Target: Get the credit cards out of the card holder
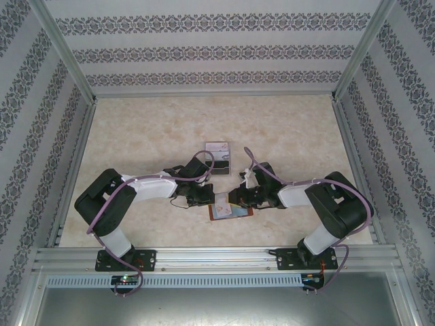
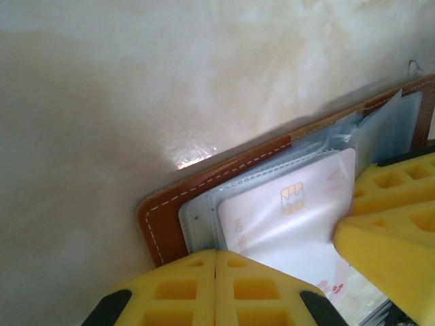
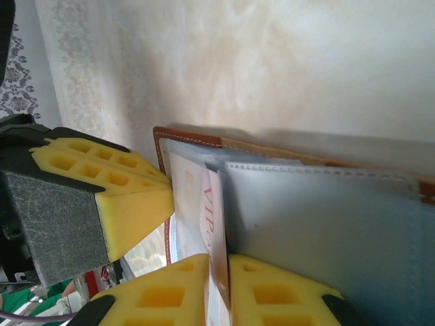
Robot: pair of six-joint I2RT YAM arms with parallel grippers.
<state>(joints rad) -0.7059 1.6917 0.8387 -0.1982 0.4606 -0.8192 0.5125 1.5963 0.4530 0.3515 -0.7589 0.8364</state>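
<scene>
Nearest me ran the aluminium rail (image 1: 217,257) that carried both bases. Just past it the pale marbled table (image 1: 136,136) began, glossy enough to throw back a patch of light. A little way in, at the middle, the card holder (image 1: 234,212) lay open and flat, slightly askew to the rail, with both my arms folded in over it.

My left gripper (image 2: 215,259) was fully closed, its yellow fingers pressed together over the holder's corner. My right gripper (image 3: 219,266) had narrowed onto a credit card (image 3: 212,204) — pale, red-lettered, standing on edge between the two fingers alongside the bluish-grey lining (image 3: 326,224).

The left wrist view gave what the right did not: a chip card (image 2: 285,210) under a clear sleeve and one of my right fingers (image 2: 387,231) lying across it. Whether that was the same card, I could not tell.

Beyond the holder, apart from it, sat a clear tray (image 1: 229,159) with pale and dark flat pieces inside. Bare table ran wide on both sides and on to the patterned walls (image 1: 204,51) — aluminium posts (image 1: 64,47) framed them.
</scene>
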